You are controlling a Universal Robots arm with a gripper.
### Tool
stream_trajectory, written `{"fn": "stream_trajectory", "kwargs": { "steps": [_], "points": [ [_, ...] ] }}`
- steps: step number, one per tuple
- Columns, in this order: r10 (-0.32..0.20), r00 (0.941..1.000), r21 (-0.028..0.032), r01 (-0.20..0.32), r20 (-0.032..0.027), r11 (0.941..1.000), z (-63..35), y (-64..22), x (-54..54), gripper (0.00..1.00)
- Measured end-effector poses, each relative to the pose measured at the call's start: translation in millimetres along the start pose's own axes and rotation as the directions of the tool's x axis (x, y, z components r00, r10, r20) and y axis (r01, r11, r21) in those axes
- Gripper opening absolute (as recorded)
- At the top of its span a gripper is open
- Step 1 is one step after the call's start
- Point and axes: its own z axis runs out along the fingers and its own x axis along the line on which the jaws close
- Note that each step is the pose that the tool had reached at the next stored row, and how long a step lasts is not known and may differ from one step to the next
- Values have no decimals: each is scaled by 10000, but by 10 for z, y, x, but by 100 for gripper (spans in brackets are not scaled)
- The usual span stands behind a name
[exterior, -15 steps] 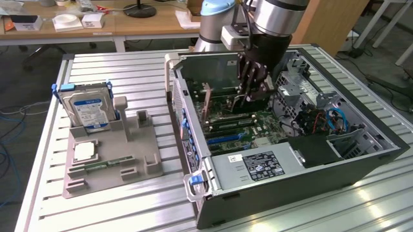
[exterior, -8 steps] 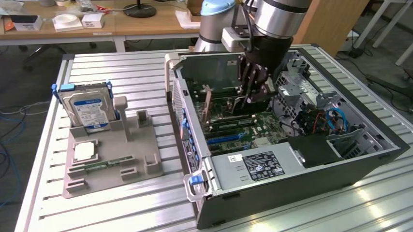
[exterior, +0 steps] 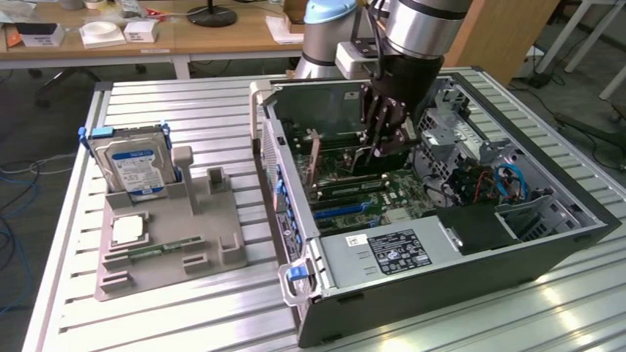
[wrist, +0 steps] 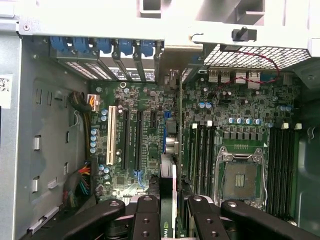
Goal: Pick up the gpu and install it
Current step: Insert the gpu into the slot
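**The gripper holds the gpu over the board**

Closest to the wrist camera are the black metal fingers [wrist: 146,220] of the gripper [wrist: 169,207]. They are pulled in part of the way and squeeze the thin, flat, dark gpu [wrist: 167,172] from both flat sides. The card stands on its edge between them, so it looks like a thin line. It hangs inside the big open dark computer case [exterior: 547,242], just above the green motherboard [wrist: 150,125] and near the long black slots [wrist: 136,145]. I cannot tell if its lower edge touches a slot.

The gpu looks light and stiff, so it should not bend or droop. But I think it is easy to hurt. Its faces have tiny parts, and a hard squeeze could break them. The best place to hold is the top part, on bare flat spots, with the slot edge left free.

On the exterior view's left, a silver hard drive with a blue label [exterior: 137,165] stands in a grey plastic tray [exterior: 166,257] on the ribbed metal table [exterior: 196,110]
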Motion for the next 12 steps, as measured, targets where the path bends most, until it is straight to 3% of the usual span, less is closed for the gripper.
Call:
{"fn": "stream_trajectory", "kwargs": {
  "steps": [8,12],
  "points": [
    [3,10000,2,-3,1,10000,10,5,0,26],
    [1,10000,1,-1,1,10000,30,52,0,26]
  ]
}}
